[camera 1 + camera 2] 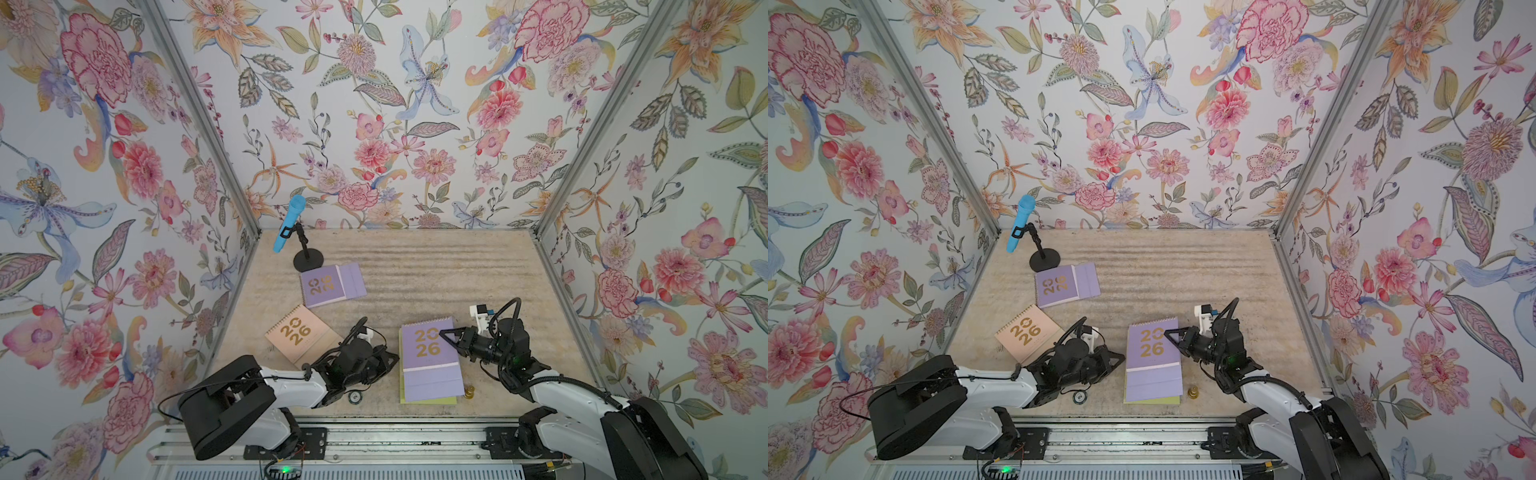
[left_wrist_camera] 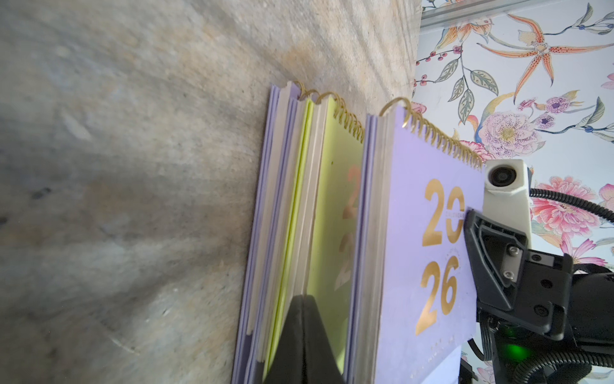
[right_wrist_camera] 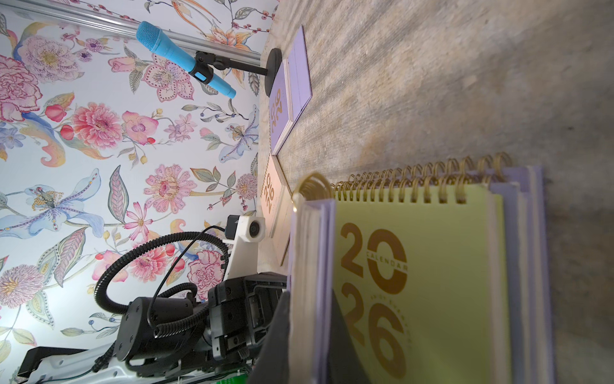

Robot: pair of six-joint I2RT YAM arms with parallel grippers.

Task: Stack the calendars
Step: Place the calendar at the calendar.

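Our right gripper [image 1: 442,332] is clamped on the top lilac calendar [image 1: 432,374], left gripper [image 1: 394,358] shut at its edge, so we'd square the spirals over the yellow-green calendar [image 3: 432,272] before letting go.

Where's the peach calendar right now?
In both top views the peach calendar lies flat on the left side, just beyond the left arm, with the lone purple calendar farther back near the microphone stand.

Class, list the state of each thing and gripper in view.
top lilac calendar: lifted, cover closed.
right gripper: shut on it.
left gripper: shut, beside it.
yellow-green calendar: flat, closed, beneath it.
far lilac calendar: flat, unstacked.
peach calendar: flat, unstacked.
microphone: clipped, tilted.
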